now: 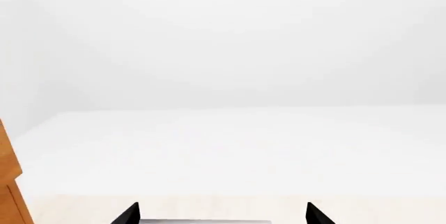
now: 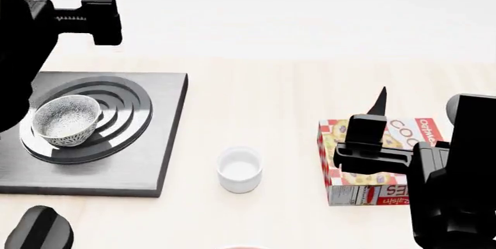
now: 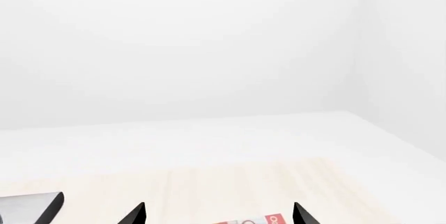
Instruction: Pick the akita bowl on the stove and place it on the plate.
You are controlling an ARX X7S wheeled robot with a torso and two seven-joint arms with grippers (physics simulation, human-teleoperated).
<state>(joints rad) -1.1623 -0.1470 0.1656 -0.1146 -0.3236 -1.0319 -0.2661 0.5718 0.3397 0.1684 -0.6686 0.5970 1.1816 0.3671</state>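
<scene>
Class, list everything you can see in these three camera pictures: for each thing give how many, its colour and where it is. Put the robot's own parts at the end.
Table: one, pale wood, under everything.
Stove: one, dark grey slab with black rings, left side of the table.
Bowl: one, white with black-grey speckle, on the stove rings.
Knob: one, black, at the head view's bottom left corner.
Cup: one, plain white, on the table right of the stove.
Box: one, red, white and yellow print, lying flat at the right, partly behind the right arm.
Left gripper: one, black, fingertips apart, holding nothing.
Right gripper: one, black, fingertips apart, above the box.
</scene>
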